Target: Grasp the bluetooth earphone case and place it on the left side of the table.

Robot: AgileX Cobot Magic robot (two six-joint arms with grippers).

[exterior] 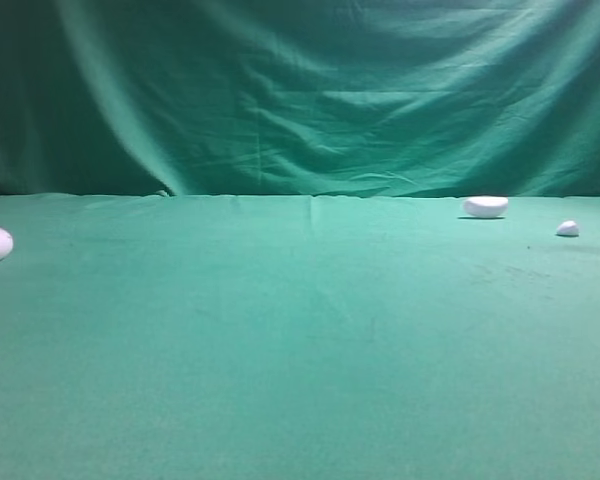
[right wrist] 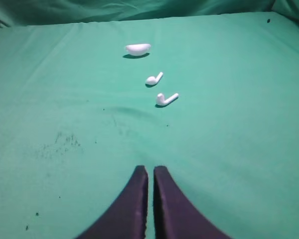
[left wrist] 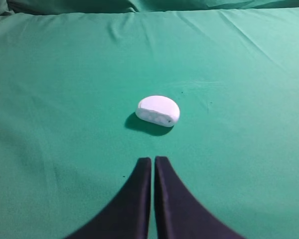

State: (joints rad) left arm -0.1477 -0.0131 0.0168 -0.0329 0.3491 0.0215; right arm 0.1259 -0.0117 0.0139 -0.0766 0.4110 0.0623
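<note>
Risk at this point lies mostly in mistaken identity. Several white things are spread over the table point(exterior: 300, 350), and the bluetooth earphone case point(left wrist: 158, 110) — the largest and most rounded of them — could be confused with the flat-topped white oval point(exterior: 486, 206) on the far right, or with the tiny white lump point(exterior: 568, 229) near it. In the exterior high view the case is cut by the left border of the picture, well apart from the other white pieces; by that view it appears to rest on the left side already, so little of the task may be left (a judgement only).

The left gripper point(left wrist: 153, 162) is seen with its jaws pressed together, only a thin slit between them and nothing held; the case lies just ahead of the tips, not touching. The right gripper point(right wrist: 150, 172) is likewise closed up and empty, with two loose earbuds point(right wrist: 167, 99) and the oval piece lying farther ahead of it.

If a grasp were tried, the smooth, pebble-like shell could squirt out from between the pads, or be nudged along the cloth by jaws that were not first spread. A push toward the left edge of the table would be the worst case — how much cloth remains beyond the case cannot be told from the high view.

Open room is ample: the middle of the table is bare, and nothing is crowded against the case.
</note>
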